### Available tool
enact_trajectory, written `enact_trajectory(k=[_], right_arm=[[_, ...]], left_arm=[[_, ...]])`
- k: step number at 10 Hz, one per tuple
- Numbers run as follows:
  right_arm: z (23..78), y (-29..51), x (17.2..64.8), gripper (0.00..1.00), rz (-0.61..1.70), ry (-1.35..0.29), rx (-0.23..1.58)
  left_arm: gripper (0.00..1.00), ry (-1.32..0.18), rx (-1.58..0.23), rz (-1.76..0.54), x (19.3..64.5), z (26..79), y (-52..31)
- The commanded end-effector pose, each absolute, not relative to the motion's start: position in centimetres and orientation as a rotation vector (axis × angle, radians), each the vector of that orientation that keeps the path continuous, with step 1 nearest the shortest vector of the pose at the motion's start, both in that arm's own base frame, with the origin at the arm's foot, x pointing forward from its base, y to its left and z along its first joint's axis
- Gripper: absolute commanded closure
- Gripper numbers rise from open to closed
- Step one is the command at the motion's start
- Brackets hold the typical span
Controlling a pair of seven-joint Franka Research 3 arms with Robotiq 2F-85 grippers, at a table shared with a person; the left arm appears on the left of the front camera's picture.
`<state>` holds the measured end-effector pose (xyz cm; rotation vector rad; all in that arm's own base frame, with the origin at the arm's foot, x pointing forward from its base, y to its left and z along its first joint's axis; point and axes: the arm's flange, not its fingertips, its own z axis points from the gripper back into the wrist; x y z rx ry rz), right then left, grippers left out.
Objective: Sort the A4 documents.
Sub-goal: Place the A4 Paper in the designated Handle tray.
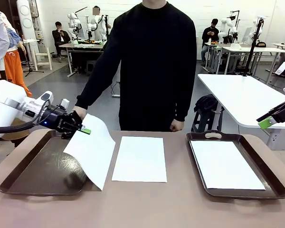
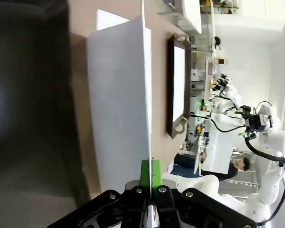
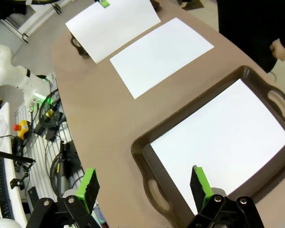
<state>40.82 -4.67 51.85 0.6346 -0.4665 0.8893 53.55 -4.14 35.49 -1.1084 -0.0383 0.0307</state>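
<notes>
My left gripper is shut on the top edge of a white A4 sheet, which hangs tilted over the right side of the left dark tray. In the left wrist view the sheet runs edge-on from between my green pads. The person's hand is right behind that gripper. A second sheet lies flat on the table centre. A third sheet lies inside the right tray. My right gripper hovers open high above the right tray's near corner.
A person in black stands at the far edge of the brown table, the other hand near the table edge. A white table stands behind at the right.
</notes>
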Motion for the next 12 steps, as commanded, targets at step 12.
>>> enact_trajectory(k=[12], right_arm=[[51.9,-4.7,40.7,0.0,0.896,-0.463,0.633]], left_arm=[[0.99,0.004,-0.632,0.029,55.2,34.9,4.1]])
